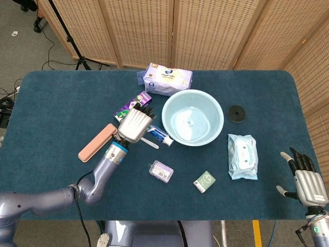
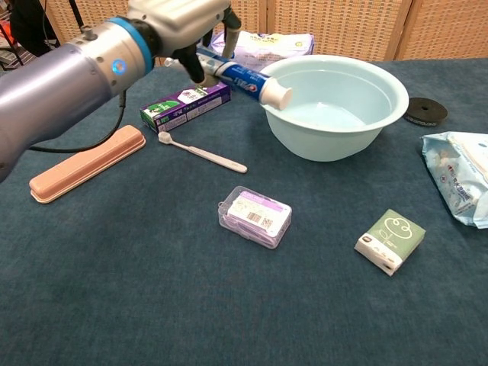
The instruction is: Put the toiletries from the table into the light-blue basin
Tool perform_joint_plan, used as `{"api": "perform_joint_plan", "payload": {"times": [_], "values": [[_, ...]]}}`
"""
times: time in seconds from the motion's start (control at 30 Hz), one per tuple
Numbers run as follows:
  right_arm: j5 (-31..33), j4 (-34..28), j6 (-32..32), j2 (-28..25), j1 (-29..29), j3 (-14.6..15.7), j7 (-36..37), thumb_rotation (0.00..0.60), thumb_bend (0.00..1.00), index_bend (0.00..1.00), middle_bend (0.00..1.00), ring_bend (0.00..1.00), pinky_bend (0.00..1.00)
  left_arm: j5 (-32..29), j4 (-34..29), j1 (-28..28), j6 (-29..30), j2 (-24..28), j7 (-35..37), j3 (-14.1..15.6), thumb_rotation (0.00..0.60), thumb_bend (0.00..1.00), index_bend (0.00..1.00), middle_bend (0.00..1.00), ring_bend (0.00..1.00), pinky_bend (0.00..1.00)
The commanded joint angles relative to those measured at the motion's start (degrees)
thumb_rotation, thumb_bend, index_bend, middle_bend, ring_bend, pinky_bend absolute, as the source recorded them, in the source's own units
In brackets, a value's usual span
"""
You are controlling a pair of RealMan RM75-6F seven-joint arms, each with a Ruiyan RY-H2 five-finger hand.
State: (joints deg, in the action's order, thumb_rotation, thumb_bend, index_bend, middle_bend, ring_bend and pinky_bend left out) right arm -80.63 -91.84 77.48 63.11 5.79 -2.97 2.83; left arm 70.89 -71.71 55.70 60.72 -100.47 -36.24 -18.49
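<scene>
left hand (image 2: 179, 19) grips toothpaste tube (image 2: 248, 78) at basin (image 2: 335, 137) rim, above toothbrush (image 2: 202, 153).

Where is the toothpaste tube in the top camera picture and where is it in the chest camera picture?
Head view: the toothpaste tube is near the middle, held by the left hand, cap end by the basin's left rim.
Chest view: the toothpaste tube is at the top, left of centre, cap end at the basin's left rim.
Shared landmark: the light-blue basin, just right of the tube in both.
</scene>
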Motion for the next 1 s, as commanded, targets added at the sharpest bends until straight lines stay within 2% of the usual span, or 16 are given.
{"api": "perform_joint_plan", "payload": {"times": [0.03,0.37,0.53,0.67,0.77,0.83,0.87,0.93,0.97,1.0], "values": [[0.2,0.1,-0.4,-0.1,0.1,0.0,0.7,0.600,0.20,0.12,0.00,0.00,0.00,0.4,9.4,6.8,-2.6,-6.3,2.0,-3.7,0.600,0.30,0.78,0.42,0.47,0.38],[1.6,1.3,-1.5,-0.7,0.2,-0.7,4.2,0.600,0.20,0.12,0.00,0.00,0.00,-1.8,30.2,18.7,-6.7,-18.1,4.5,-7.9,0.600,0.30,0.78,0.42,0.47,0.37],[2.3,2.1,-2.0,-0.9,0.2,-1.1,5.6,0.600,0.20,0.12,0.00,0.00,0.00,-2.9,39.6,23.2,-8.7,-23.6,7.8,-8.9,0.600,0.30,0.77,0.41,0.47,0.38],[2.7,2.6,-2.2,-0.9,0.2,-1.2,6.2,0.600,0.20,0.12,0.00,0.00,0.00,-2.2,44.6,25.1,-9.5,-26.1,10.7,-8.1,0.600,0.29,0.60,0.34,0.46,0.38],[2.8,2.8,-2.2,-0.8,0.2,-1.4,6.4,0.600,0.19,0.12,0.00,0.00,0.00,-1.9,47.1,25.9,-10.1,-27.2,12.7,-7.6,0.600,0.28,0.52,0.29,0.44,0.38],[2.9,3.0,-2.1,-0.6,0.1,-1.5,6.5,0.600,0.19,0.12,0.00,0.00,0.00,-2.3,48.2,26.4,-11.2,-27.7,13.8,-7.7,0.600,0.26,0.46,0.23,0.39,0.38],[2.9,3.0,-2.1,-0.6,0.1,-1.5,6.5,0.600,0.20,0.12,0.00,0.00,0.00,-2.5,48.3,26.5,-11.9,-27.7,14.3,-7.8,0.600,0.26,0.41,0.18,0.33,0.36],[2.8,3.1,-2.1,-0.5,0.1,-1.5,6.5,0.600,0.20,0.12,0.00,0.00,0.00,-3.0,48.2,26.7,-13.4,-27.3,15.1,-7.9,0.600,0.24,0.32,0.07,0.17,0.25],[2.8,3.1,-2.1,-0.5,0.1,-1.5,6.5,0.600,0.20,0.12,0.00,0.00,0.00,-3.3,48.0,26.7,-13.9,-27.1,15.1,-8.0,0.600,0.23,0.25,0.02,0.07,0.15],[2.7,3.1,-2.1,-0.4,0.1,-1.5,6.5,0.600,0.20,0.12,0.00,0.00,0.00,-3.6,47.7,26.6,-14.3,-27.0,15.1,-8.0,0.600,0.22,0.22,0.00,0.03,0.10]]}}
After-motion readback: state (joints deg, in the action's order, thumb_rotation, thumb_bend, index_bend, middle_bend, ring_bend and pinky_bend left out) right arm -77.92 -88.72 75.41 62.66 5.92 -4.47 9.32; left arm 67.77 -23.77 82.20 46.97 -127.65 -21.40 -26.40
